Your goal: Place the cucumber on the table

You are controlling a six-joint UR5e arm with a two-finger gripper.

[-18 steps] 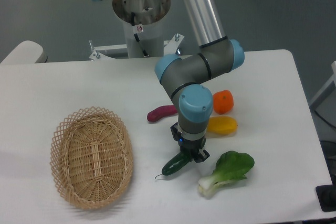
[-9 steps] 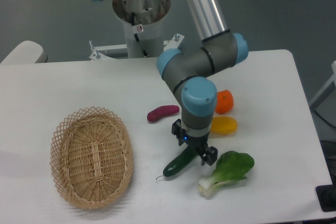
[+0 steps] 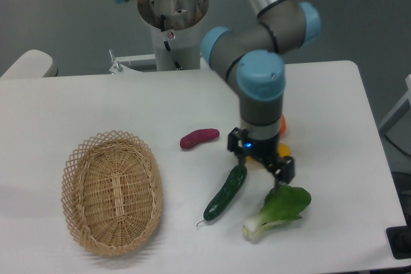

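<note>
The dark green cucumber (image 3: 226, 192) lies flat on the white table (image 3: 96, 107), its thin stem tail pointing toward the front edge. My gripper (image 3: 262, 157) hangs just above and to the right of the cucumber's far end. It is open and holds nothing; its two black fingers (image 3: 286, 170) stand apart and clear of the cucumber.
A purple sweet potato (image 3: 199, 138) lies left of the gripper. A leafy bok choy (image 3: 279, 208) sits right beside the cucumber. An oval wicker basket (image 3: 112, 190) stands at the front left. An orange fruit (image 3: 282, 124) and a yellow item (image 3: 285, 151) peek out behind the wrist.
The gripper let go of the cucumber, opened, and rose up and to the right. The cucumber now rests on the table, lying more lengthwise than before.
</note>
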